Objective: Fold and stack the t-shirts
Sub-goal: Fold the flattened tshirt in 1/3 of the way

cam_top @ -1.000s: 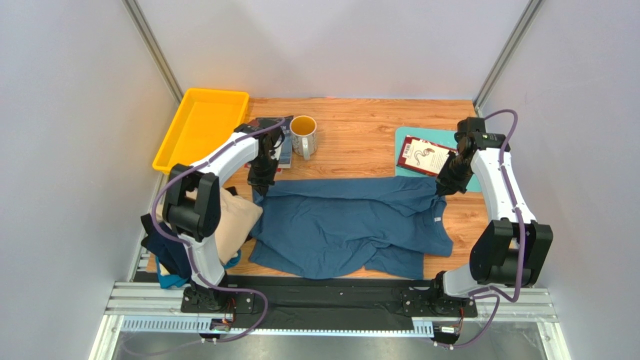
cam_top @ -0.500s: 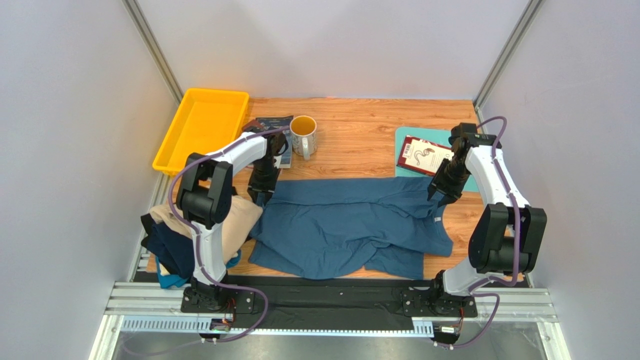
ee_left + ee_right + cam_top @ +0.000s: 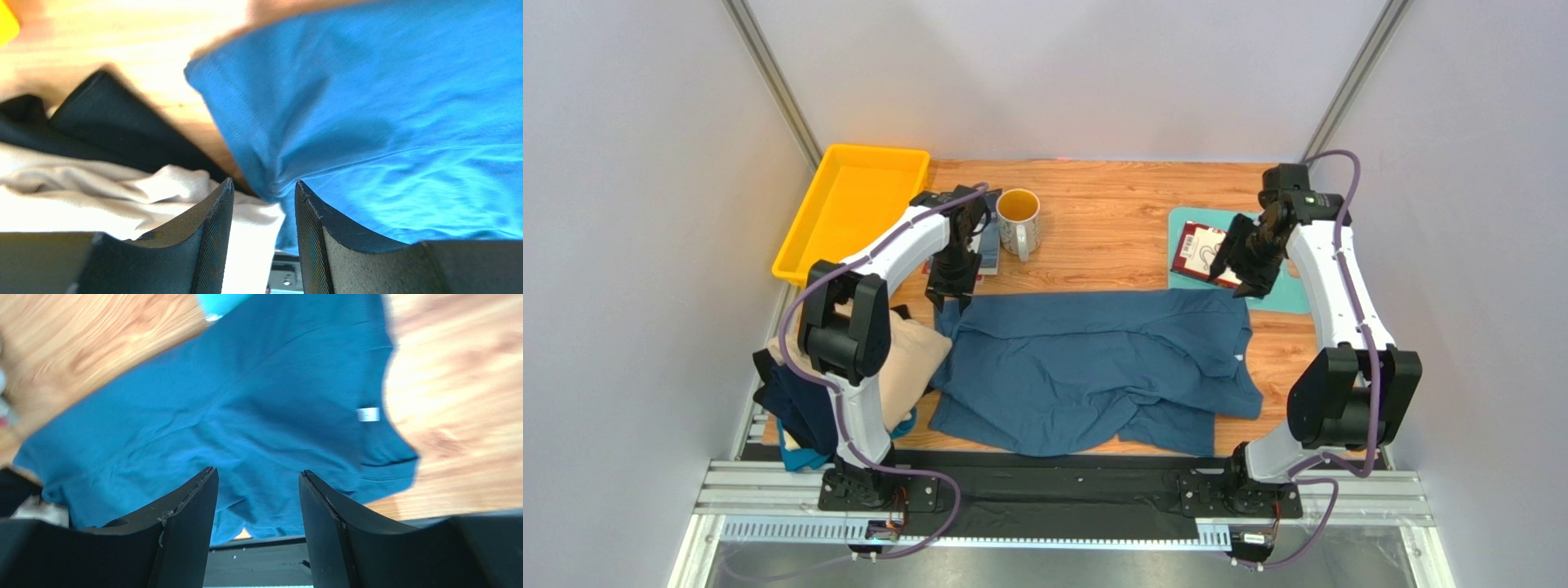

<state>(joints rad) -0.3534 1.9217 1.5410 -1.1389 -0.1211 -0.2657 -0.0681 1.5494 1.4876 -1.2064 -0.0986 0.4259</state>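
A large teal-blue t-shirt (image 3: 1087,368) lies spread and wrinkled across the middle of the table, a white neck label (image 3: 368,414) near its right side. My left gripper (image 3: 950,292) hovers open over its far left corner (image 3: 245,92), nothing between the fingers. My right gripper (image 3: 1234,270) hangs open above the far right corner, also holding nothing. A beige t-shirt (image 3: 909,355) sits bunched at the left, over a dark navy t-shirt (image 3: 787,410). A strip of bright light blue t-shirt (image 3: 799,459) peeks out beneath them. Both the beige t-shirt (image 3: 92,190) and the navy t-shirt (image 3: 123,128) show in the left wrist view.
A yellow tray (image 3: 848,208) stands at the far left. A mug (image 3: 1019,218) and a dark booklet (image 3: 983,245) sit just behind my left gripper. A teal cutting board (image 3: 1182,223) with a red-brown book (image 3: 1204,251) lies under my right arm.
Both grippers have gone from shut to open and let go of the teal-blue t-shirt's far edge. The right one has drawn back over the cutting board.
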